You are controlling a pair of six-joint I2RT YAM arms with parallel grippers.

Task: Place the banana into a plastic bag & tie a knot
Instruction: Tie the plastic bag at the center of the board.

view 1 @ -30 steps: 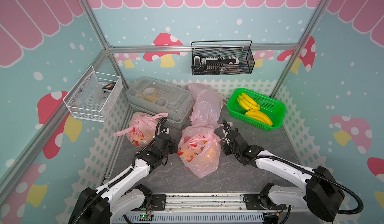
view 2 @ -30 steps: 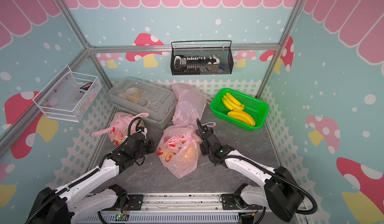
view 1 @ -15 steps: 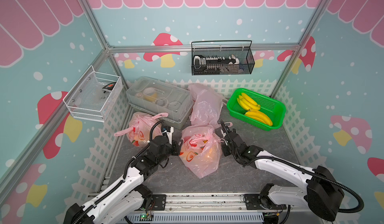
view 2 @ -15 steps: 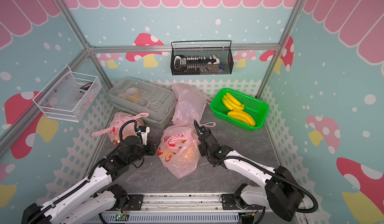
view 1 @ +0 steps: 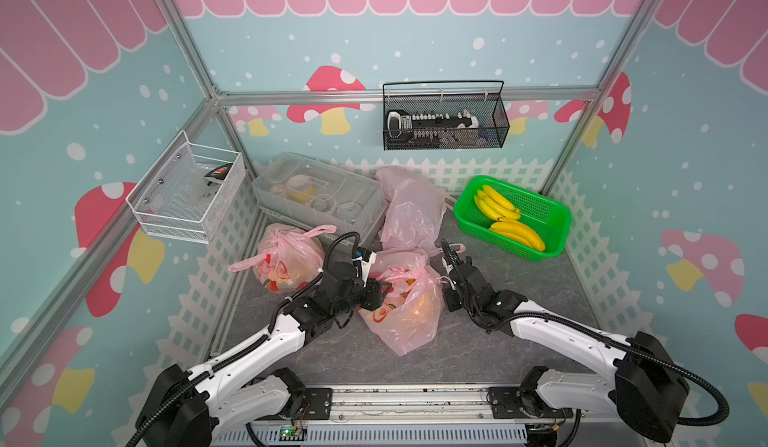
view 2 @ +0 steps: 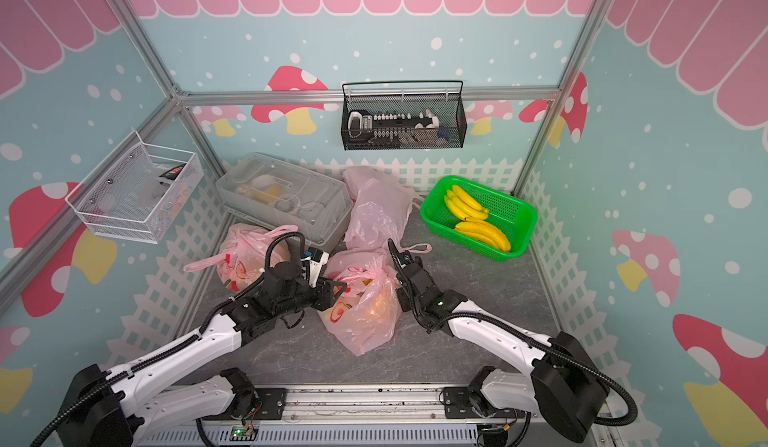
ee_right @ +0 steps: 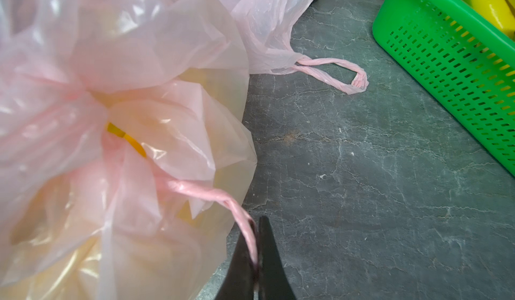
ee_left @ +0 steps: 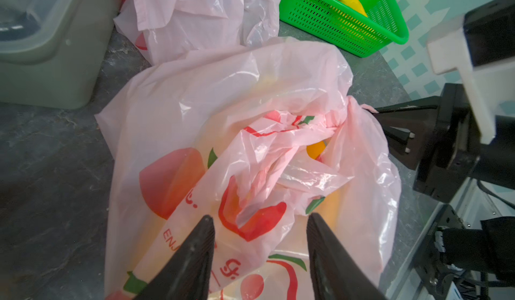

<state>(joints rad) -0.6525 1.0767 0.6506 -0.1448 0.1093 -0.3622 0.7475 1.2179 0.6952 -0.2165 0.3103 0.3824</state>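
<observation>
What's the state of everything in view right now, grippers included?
centre bag, on the table, mouth bunched but gapped, banana showing inside.
bag handle, twisted, pinched at its end.
right gripper, shut on the bag handle.
left gripper, open, empty, over the centre bag.
left-side bag, filled, top gathered.
rear bag, slumped, one handle loose on the table.
green basket, holding bananas.

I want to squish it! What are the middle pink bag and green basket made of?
The pink bag looks like thin plastic film: see-through, crinkled, glinting. The green basket is probably hard moulded plastic: glossy rim, rows of slots.
</observation>
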